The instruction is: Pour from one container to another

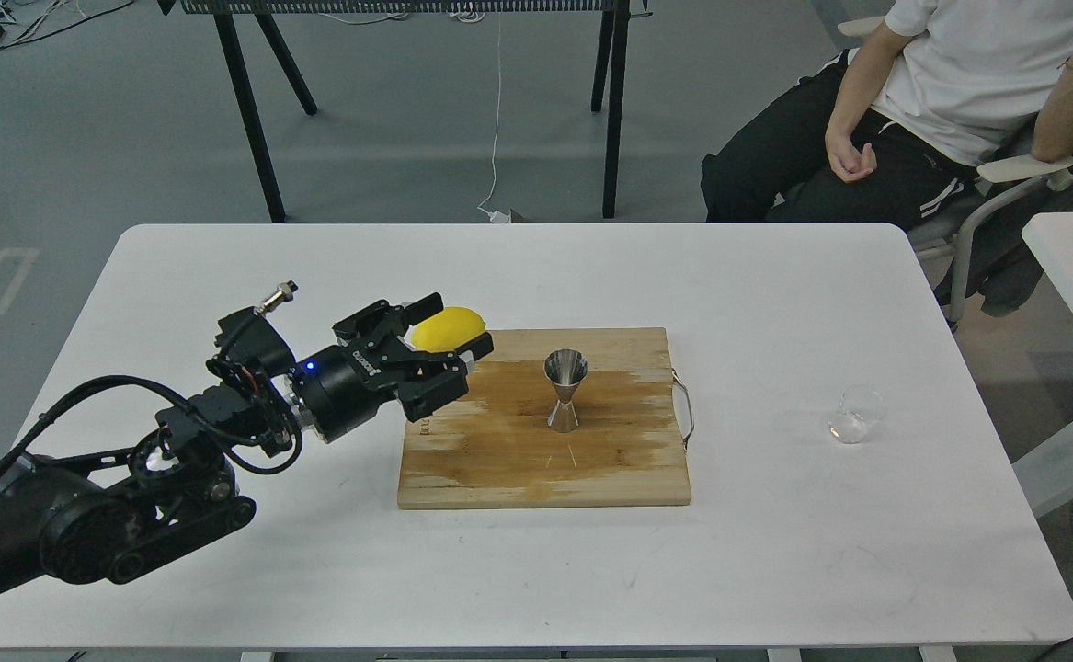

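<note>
One view only, from my head, facing forward and steeply down. Whole white tabletop (775, 552) fits in frame, mid-range, floor beyond at top. My left arm (85, 515) enters from the lower left edge.

shiny steel jigger (565, 390), clear glass cup (856, 415)

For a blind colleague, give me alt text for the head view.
The robot's left hand, open, hovers by a yellow lemon at a wooden board where a steel jigger stands; a glass cup sits far right.
</note>
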Robot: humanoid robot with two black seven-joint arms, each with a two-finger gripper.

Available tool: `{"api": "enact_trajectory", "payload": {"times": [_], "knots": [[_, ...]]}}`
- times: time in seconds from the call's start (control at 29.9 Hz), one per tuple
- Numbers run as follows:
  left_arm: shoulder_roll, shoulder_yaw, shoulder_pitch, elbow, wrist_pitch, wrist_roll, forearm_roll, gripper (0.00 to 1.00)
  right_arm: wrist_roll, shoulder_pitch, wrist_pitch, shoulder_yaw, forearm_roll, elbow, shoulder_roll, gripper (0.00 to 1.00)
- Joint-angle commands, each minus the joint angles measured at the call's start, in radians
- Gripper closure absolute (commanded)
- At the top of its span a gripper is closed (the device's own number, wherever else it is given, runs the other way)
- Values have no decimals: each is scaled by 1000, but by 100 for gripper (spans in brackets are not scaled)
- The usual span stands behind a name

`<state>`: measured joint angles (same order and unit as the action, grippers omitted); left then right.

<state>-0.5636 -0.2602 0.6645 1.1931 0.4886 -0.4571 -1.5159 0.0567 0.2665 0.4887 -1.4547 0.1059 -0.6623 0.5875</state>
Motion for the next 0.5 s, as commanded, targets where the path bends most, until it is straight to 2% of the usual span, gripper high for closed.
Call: {"api": "enact_trajectory", "payload": {"times": [0.0,0.17,0.27,0.37,0.47], "knots": [[-15,-115,1,-4,-103,-32,228,4,0,-32,0,-1,2,0,0,0],[-24,-396,-16,-26,-428,-32,533,1,-11,-47,0,10,84,-7,-8,0],[-19,-503,-16,-76,-606,-32,769,0,-24,-94,0,20,168,-36,-9,0],[-15,-534,-7,-147,-705,-32,969,0,-61,-137,0,25,221,-104,-11,0],[-1,-547,1,-223,-771,-32,1236,0,-66,-200,0,25,284,-209,-14,0]]}}
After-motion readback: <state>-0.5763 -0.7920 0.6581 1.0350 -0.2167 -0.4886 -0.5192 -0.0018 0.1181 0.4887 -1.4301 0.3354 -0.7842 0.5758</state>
